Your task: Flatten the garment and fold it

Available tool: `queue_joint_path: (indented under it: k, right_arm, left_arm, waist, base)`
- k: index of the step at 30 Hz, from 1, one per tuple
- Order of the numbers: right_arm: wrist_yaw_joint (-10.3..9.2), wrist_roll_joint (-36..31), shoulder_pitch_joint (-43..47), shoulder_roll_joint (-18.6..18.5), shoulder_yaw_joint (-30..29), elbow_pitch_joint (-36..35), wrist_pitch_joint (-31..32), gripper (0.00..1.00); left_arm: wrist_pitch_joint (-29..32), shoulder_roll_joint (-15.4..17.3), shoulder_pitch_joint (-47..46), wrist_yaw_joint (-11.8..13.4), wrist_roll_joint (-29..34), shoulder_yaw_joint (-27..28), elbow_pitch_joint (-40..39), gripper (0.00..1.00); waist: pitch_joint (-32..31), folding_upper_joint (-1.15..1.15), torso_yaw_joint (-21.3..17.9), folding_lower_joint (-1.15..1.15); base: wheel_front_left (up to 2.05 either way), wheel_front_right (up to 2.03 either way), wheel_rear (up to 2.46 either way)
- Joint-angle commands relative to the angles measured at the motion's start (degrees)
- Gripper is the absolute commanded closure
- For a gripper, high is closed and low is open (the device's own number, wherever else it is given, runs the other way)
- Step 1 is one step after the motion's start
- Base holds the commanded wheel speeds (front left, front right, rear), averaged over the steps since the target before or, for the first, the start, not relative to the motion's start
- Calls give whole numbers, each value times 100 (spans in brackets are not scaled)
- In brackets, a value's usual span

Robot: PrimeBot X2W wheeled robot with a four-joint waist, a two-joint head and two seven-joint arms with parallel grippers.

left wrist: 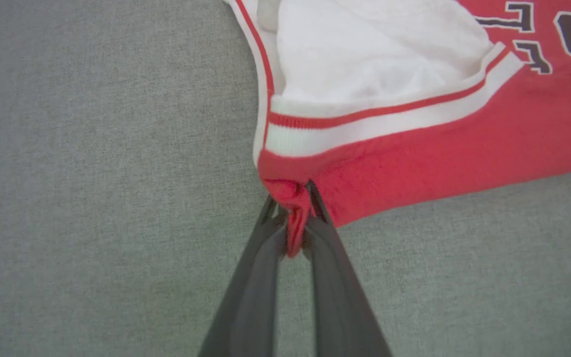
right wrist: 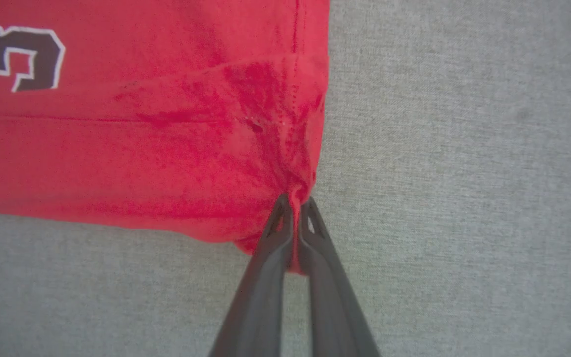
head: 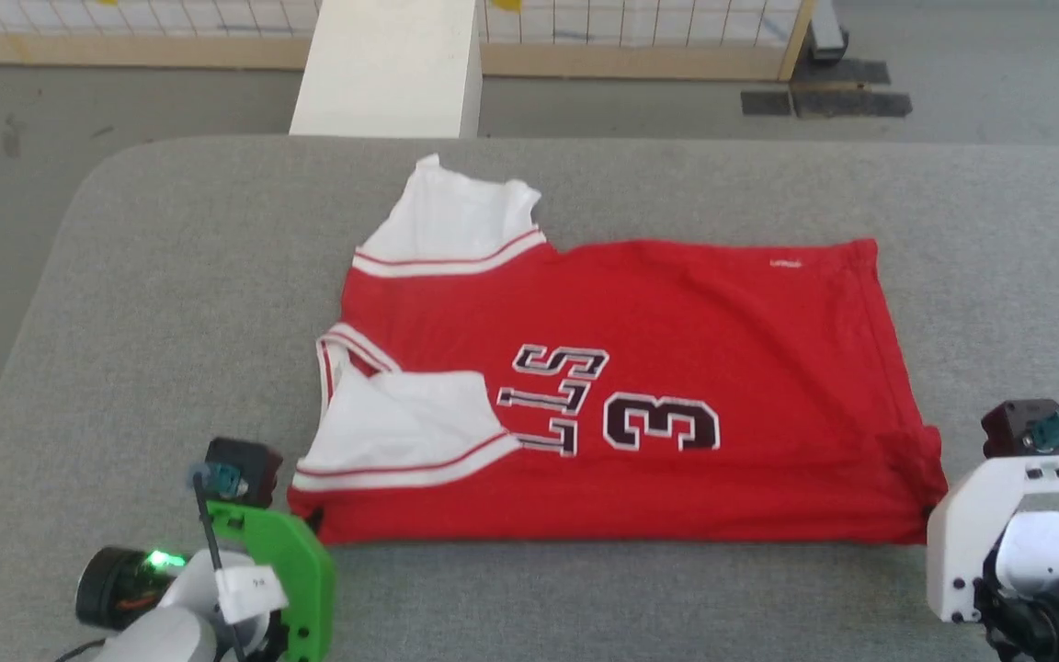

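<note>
The garment (head: 640, 368), a red jersey with white sleeves and a black number 3, lies spread on the grey table (head: 153, 303), neck to the left and hem to the right. One white sleeve (head: 401, 432) is folded over the front and the other (head: 451, 221) points to the far side. My left gripper (left wrist: 293, 198) is shut on the near corner of the garment (left wrist: 414, 153) under the folded sleeve. At the near hem corner of the garment (right wrist: 166, 148), my right gripper (right wrist: 295, 203) is shut on a pinch of red cloth. In the head view the left gripper (head: 313, 522) and right gripper (head: 928, 512) sit at these two near corners.
A white post (head: 392, 64) stands just behind the table's far edge. A wood-framed mesh fence (head: 640, 46) and dark floor mats (head: 824, 92) lie beyond. Bare grey cloth surrounds the jersey on all sides.
</note>
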Motion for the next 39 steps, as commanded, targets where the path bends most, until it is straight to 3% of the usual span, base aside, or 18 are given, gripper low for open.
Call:
queue_joint_path:
  k: [1, 7, 10, 14, 15, 16, 21, 27, 33, 39]
  right_arm:
    - [-9, 91, 151, -92, 11, -136, 96, 100]
    - [-9, 336, 705, -417, 103, -570, 434, 100]
    - [-9, 393, 873, -428, 90, -533, 471, 100]
    - [-9, 388, 882, -353, 178, -253, 253, 100]
    - [-9, 340, 851, -343, 203, -191, 136, 60]
    - [-9, 312, 828, -335, 225, -132, 66, 0]
    - [-9, 352, 634, -370, 385, -21, -349, 0]
    - [-9, 580, 317, -441, 295, -337, -1023, 0]
    - [-9, 598, 210, -408, 320, -682, -1944, 0]
    - [-9, 547, 97, -320, 478, -796, -3358, 0]
  left_arm:
    - [51, 175, 150, -11, 43, -23, -26, 100]
    - [264, 406, 563, -66, -1, -239, -193, 100]
    - [226, 312, 654, -133, -96, -291, -102, 100]
    - [54, 42, 716, -402, -347, -338, 380, 100]
    - [-4, 6, 700, -449, -352, -343, 487, 34]
    - [-62, -15, 679, -481, -342, -343, 569, 0]
    - [-451, -106, 530, -680, -261, -315, 788, 0]
    - [-932, -110, 445, -724, -236, -112, 653, 0]
    - [-1424, -72, 287, -547, -82, 179, 175, 0]
    - [-2317, -128, 10, -385, 230, 548, -91, 0]
  waist:
    - [-162, 7, -57, 0]
    - [-212, 7, -43, 0]
    - [-192, 7, -21, 0]
    - [-143, 7, -32, 0]
    - [-131, 7, -40, 0]
    - [-122, 7, -46, 0]
    - [-124, 7, -69, 0]
    - [-255, 7, -108, 0]
    - [-353, 7, -149, 0]
    - [-312, 7, -311, 0]
  base:
    - [0, 0, 0]
    - [0, 0, 0]
    - [0, 0, 0]
    - [0, 0, 0]
    - [0, 0, 0]
    - [0, 0, 0]
    - [0, 0, 0]
    - [0, 0, 0]
    - [0, 0, 0]
    - [0, 0, 0]
